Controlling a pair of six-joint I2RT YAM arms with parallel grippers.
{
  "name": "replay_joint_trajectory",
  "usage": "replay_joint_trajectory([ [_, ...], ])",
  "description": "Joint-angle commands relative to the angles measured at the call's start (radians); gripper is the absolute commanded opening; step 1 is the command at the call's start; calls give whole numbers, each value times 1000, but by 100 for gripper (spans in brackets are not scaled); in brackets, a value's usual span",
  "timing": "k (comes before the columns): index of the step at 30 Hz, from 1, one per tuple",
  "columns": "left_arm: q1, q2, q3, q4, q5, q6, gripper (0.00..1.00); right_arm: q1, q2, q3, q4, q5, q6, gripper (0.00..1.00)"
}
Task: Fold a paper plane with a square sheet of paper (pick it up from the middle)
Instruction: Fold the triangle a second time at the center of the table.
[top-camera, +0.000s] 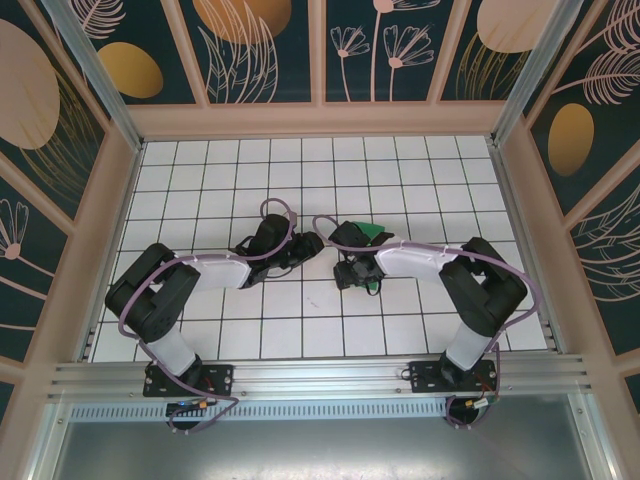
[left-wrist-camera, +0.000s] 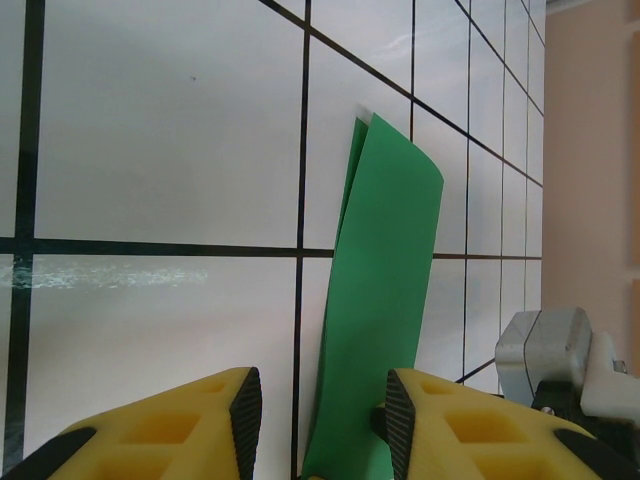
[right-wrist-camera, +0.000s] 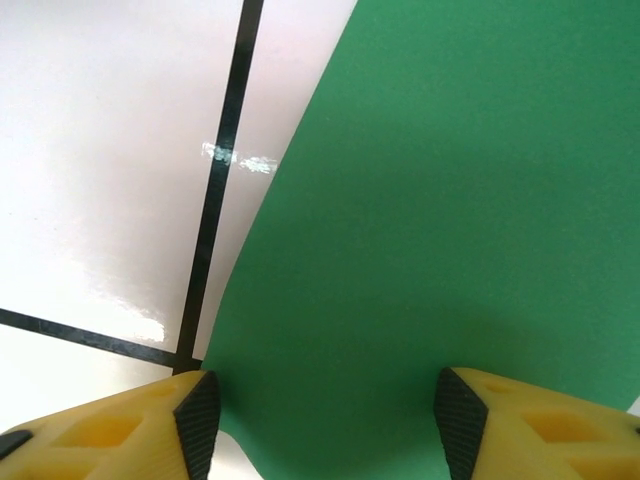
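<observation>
The square sheet of paper (top-camera: 372, 233) is green and folded, and lies mid-table under the right arm's wrist. In the left wrist view the paper (left-wrist-camera: 385, 250) shows as a narrow folded strip running up between my fingers. It lies close against the right pad (left-wrist-camera: 398, 420), with a clear gap to the left pad. My left gripper (left-wrist-camera: 320, 410) is open, and sits just left of the paper (top-camera: 300, 246). In the right wrist view the paper (right-wrist-camera: 450, 200) spreads broad and flat beyond my right gripper (right-wrist-camera: 325, 410), whose jaws stand wide apart. The right gripper (top-camera: 356, 272) hangs over the paper.
The white tiled table (top-camera: 220, 180) has black grid lines. Patterned walls (top-camera: 60, 200) close in the left, back and right sides. The two arms' bases stand on the metal rail (top-camera: 320, 378) at the near edge.
</observation>
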Motion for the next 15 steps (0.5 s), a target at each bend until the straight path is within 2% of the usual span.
replay_joint_trajectory([
  [1, 6, 0, 20, 1, 14, 21, 41, -16, -11, -30, 30, -68, 12, 58],
  [10, 6, 4, 26, -3, 26, 31, 41, -95, -79, -88, 106, -268, -9, 57],
  [15, 5, 14, 35, 0, 40, 34, 41, -132, -87, -113, 125, -303, -8, 55],
])
